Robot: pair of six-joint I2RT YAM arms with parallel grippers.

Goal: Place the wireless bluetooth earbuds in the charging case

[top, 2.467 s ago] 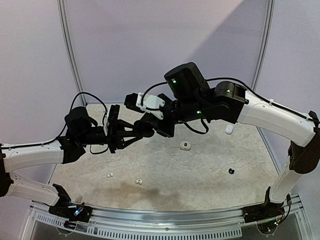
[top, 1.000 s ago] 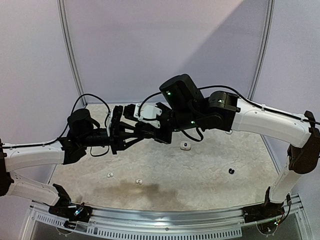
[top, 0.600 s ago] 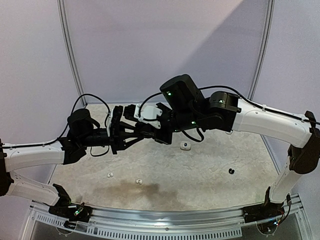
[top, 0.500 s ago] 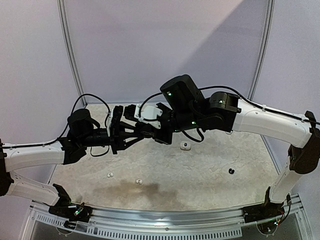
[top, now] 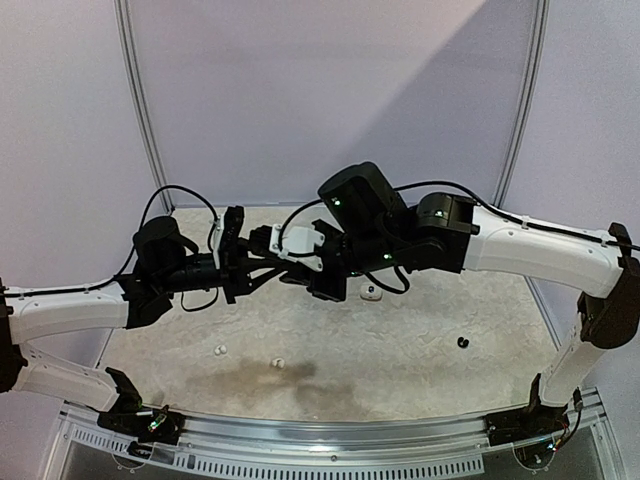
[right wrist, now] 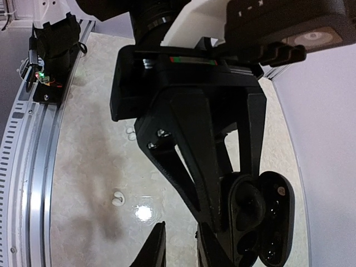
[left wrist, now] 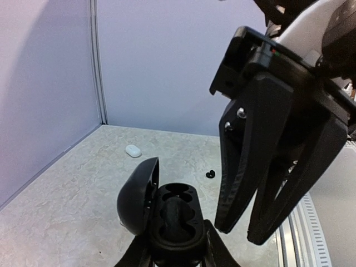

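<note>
Both arms were seen meeting at mid-frame in the top view, raised over the counter (top: 400, 370).

Left pincer (left wrist: 175, 251): closed on the black case (left wrist: 175, 214), gripped low on its body. The lid was hinged open to the left of the left wrist view. The two wells were seen facing up, set one behind the other, so the case's long axis ran from the bottom towards the centre of that view. Whether either well was filled could not be told, black on black.

Right pincer (left wrist: 245, 233): hung tips-down just right of the case, near it but not touching. The jaws were set narrow. In the right wrist view only bare counter was seen in the gap, so it was judged empty.

Buds: one black bud (top: 462, 341) was noted at lower right of the top view, well apart from both pincers, on the right arm's side. Two white buds (top: 219, 350) (top: 278, 363) were noted at lower left, nearer the left arm. All were too small for a long axis to be read.

Judgement: a black case calls for a black bud. The left pincer was occupied, so the fetch was judged to fall to the right pincer. A swing down and towards the lower right would be needed.
</note>
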